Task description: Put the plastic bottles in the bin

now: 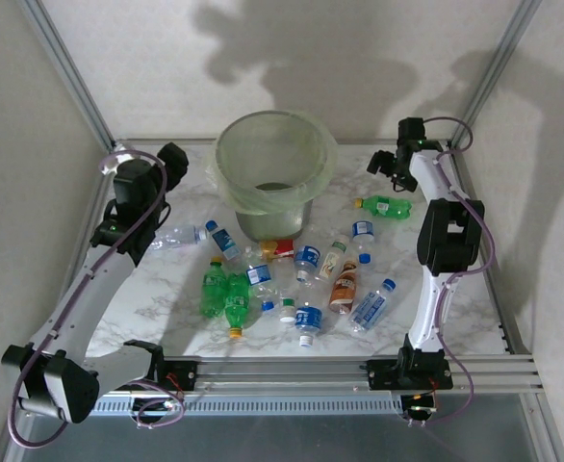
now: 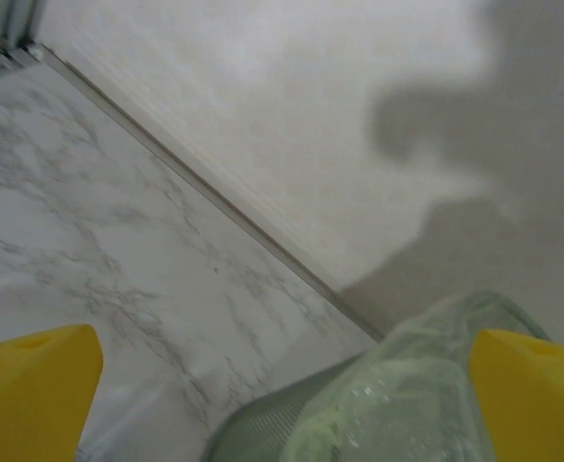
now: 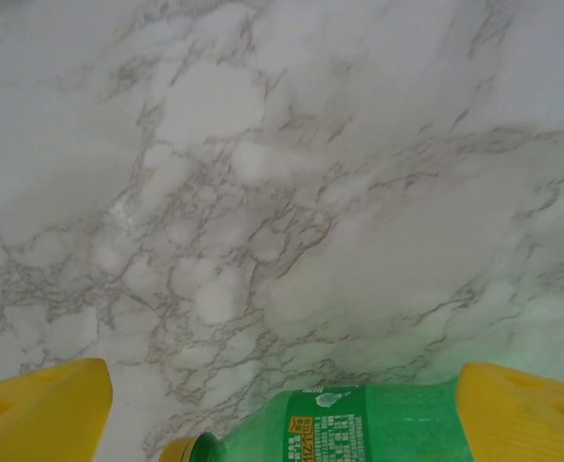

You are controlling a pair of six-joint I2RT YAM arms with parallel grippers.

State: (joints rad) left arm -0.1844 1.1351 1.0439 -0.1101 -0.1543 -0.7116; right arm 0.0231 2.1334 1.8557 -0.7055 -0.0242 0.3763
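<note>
The open right tool [image 3: 282, 409] hangs over a green bottle [image 3: 359, 428] that could roll away on the smooth surface [image 3: 292, 192] if squeezed crooked; the left tool [image 2: 282, 385] is open too.

The left arm [image 1: 89, 289] and the right arm [image 1: 426, 313] are built of white tubular links joined by bulky black motor housings [image 1: 446, 236]. Thin purplish cables [image 1: 493, 241] loop loosely along each. Their bases [image 1: 407, 371] are black blocks. The left pincer [image 1: 173, 154] and the right pincer [image 1: 386, 164] are black, each with two blunt, bright yellow fingers [image 3: 41, 404].
</note>
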